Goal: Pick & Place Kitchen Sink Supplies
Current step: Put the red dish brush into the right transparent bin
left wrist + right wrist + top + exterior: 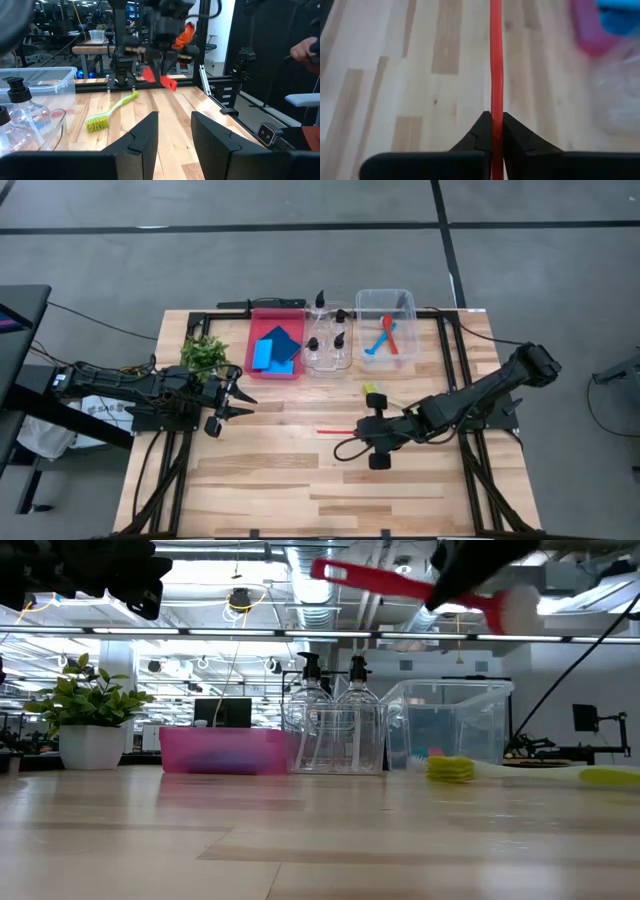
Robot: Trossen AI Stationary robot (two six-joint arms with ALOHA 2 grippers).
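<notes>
Right tool [492, 131] clenched on the red brush [495, 60], handle jutting ahead of its fingers, clear above the worktop [250, 470]. Left tool [172, 132] hung released, gripping nothing; yellow-green brush [107, 112] lay ahead of it.

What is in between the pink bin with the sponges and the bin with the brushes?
In the high view, a clear tray of pump bottles sits between the red bin and the clear bin.

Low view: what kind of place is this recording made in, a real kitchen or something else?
Probably a robotics lab or workshop, not a kitchen. The wooden table stands on a bare concrete floor, exposed ceiling ducts run overhead, and more workbenches with gear stand behind.
</notes>
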